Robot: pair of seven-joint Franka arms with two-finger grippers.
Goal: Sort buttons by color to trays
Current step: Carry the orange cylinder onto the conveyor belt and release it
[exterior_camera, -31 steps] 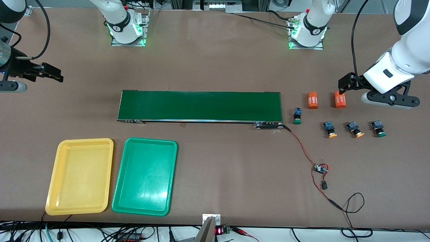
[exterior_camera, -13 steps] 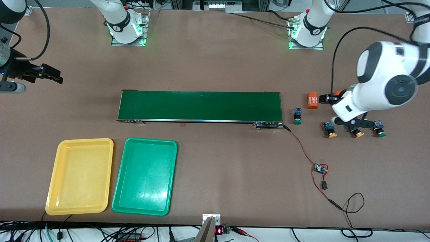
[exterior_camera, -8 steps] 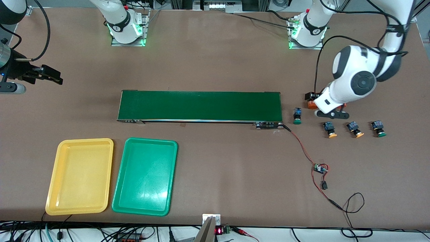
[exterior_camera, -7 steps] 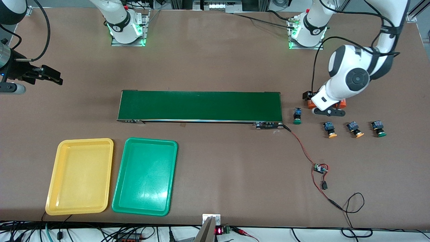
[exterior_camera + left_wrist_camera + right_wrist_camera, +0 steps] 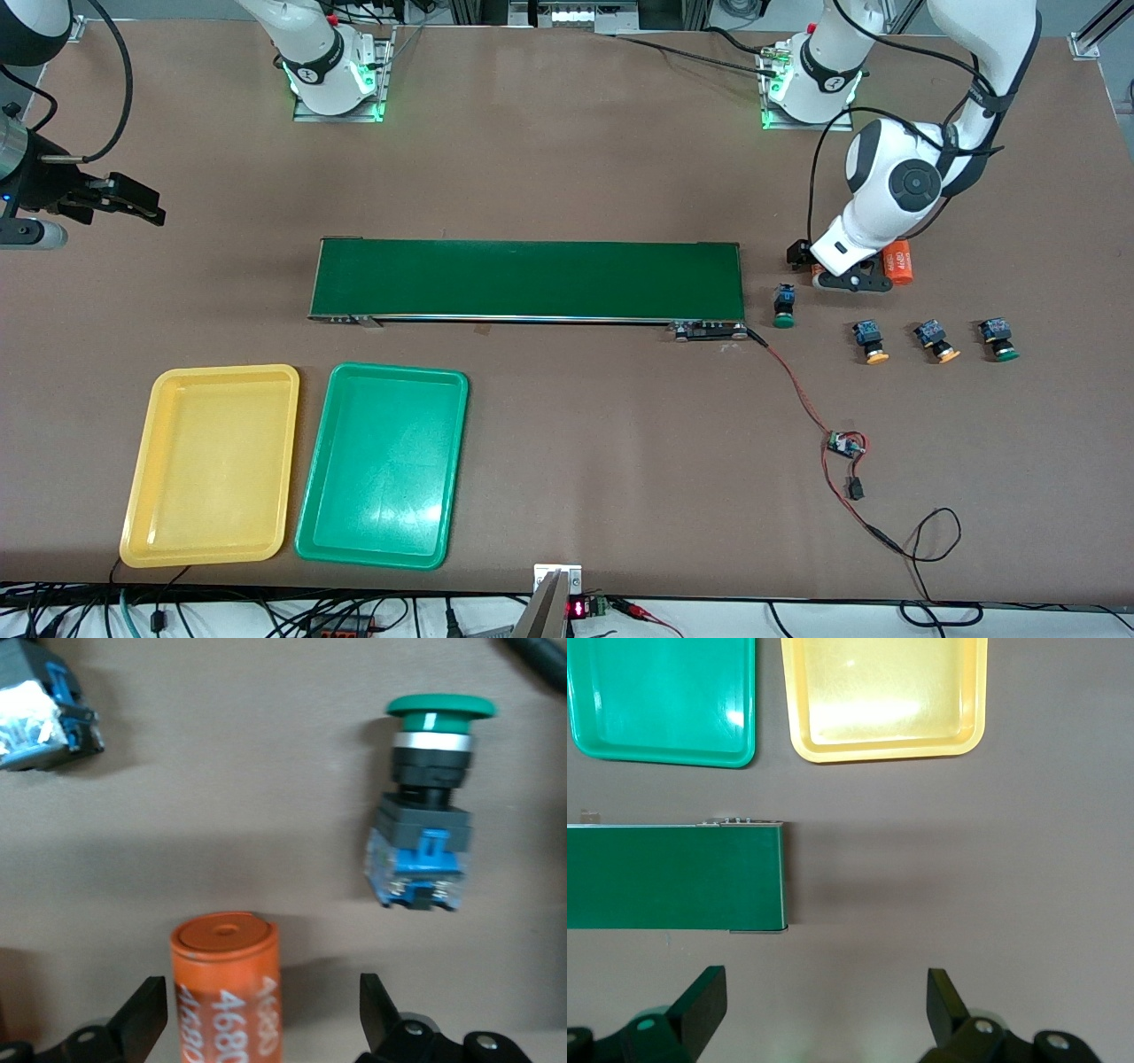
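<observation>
Buttons: four lie loose on the table toward the left arm's end; a green-capped button just off the conveyor's end, then a row nearer the front edge: yellow-capped button, second yellow-capped button, second green-capped button.
Trays: yellow tray at the front corner on the right arm's end, green tray just beside it; both hold nothing.
Progress: no button is sorted yet; all four are left to do.
Left gripper: low over an orange cylinder printed "4680", jaws spread wide on either side of it, gripping nothing; the first green-capped button lies near, tipped on its side.
Right gripper: waits near the table edge at the right arm's end, jaws wide apart, empty.
In the way: the cylinder under the left gripper and a second orange cylinder beside it could be taken by mistake.
Around: dark-green conveyor belt mid-table; red wire trailing to the front edge.
</observation>
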